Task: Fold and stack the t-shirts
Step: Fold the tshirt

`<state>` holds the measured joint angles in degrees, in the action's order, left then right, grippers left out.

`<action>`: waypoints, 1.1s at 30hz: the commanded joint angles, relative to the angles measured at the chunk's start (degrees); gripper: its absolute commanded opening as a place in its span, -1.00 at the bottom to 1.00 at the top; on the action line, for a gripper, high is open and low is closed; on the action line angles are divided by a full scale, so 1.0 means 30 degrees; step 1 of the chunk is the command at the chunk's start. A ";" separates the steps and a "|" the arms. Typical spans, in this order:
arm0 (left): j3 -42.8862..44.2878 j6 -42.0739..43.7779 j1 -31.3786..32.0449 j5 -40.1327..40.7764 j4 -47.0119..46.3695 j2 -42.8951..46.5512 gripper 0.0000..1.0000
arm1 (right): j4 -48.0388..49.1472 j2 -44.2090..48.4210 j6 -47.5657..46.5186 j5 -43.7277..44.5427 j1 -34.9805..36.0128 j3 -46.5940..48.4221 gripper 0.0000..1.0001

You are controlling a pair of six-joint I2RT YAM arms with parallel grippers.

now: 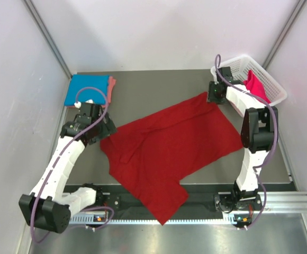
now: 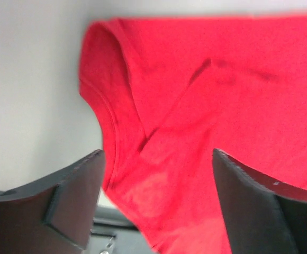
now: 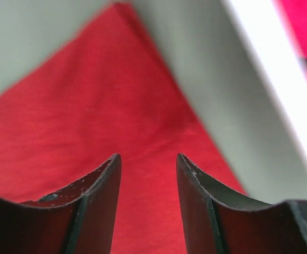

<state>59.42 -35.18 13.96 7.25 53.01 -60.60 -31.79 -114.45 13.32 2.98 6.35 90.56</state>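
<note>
We saw the dark red shirt (image 1: 169, 148) lying spread out across the middle of the table (image 1: 159, 84). Our left gripper (image 2: 157, 154) hung wide open over its left edge, and our right gripper (image 3: 148, 157) hung open over its far corner, both empty. A folded blue shirt (image 1: 86, 90) lay at the far left with a salmon shirt (image 1: 111, 86) showing beside it. A hot pink shirt (image 1: 256, 87) sat in the basket (image 1: 243, 62).

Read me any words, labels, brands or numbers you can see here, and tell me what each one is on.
No text can be read in any view.
The dark red t-shirt: plain, no print or tag showing.
The blue t-shirt, salmon pink t-shirt and hot pink t-shirt: no print showing.
The white basket: no label showing.
The right arm's base: tiny orange marks, too small to read.
</note>
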 commanded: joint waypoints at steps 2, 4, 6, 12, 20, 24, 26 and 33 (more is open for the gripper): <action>0.0525 -0.0403 -0.2127 -0.0656 -0.2492 -0.2062 0.62 | -0.0476 0.0040 0.0597 -0.0056 0.1425 0.1975 -0.07; 0.0933 -0.0257 -0.2947 -0.1502 -0.3340 -0.3288 0.44 | -0.0215 -0.0226 0.0686 -0.0787 0.1865 0.2272 -0.05; 0.1198 -0.0022 -0.3215 -0.1449 -0.3899 -0.3967 0.35 | -0.0096 -0.0607 0.0862 -0.1574 0.2188 0.2740 -0.05; 0.0616 -0.0080 -0.5438 -0.1856 -0.5511 -0.6663 0.18 | 0.0079 -0.0550 0.0745 -0.2398 0.3302 0.3210 -0.04; 0.0614 -0.1103 -0.7229 -0.4142 -0.7358 -0.9007 0.18 | 0.0197 -0.0286 0.0540 -0.2547 0.3420 0.2888 -0.03; 0.0527 -0.2100 -0.7435 -0.4933 -0.7797 -0.9945 0.18 | 0.0313 -0.0345 0.0540 -0.2752 0.3391 0.2771 -0.03; 0.0497 -0.2567 -0.7522 -0.4877 -0.7769 -1.0151 0.18 | 0.0314 -0.0403 0.0511 -0.2811 0.3421 0.2800 -0.03; 0.0350 -0.3127 -0.7669 -0.4378 -0.7857 -1.1613 0.05 | 0.0431 -0.0403 0.0423 -0.2957 0.3392 0.2859 -0.03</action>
<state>60.36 -42.94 -8.58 -6.00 31.77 -93.47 -32.40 -116.27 15.07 -5.28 16.43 97.62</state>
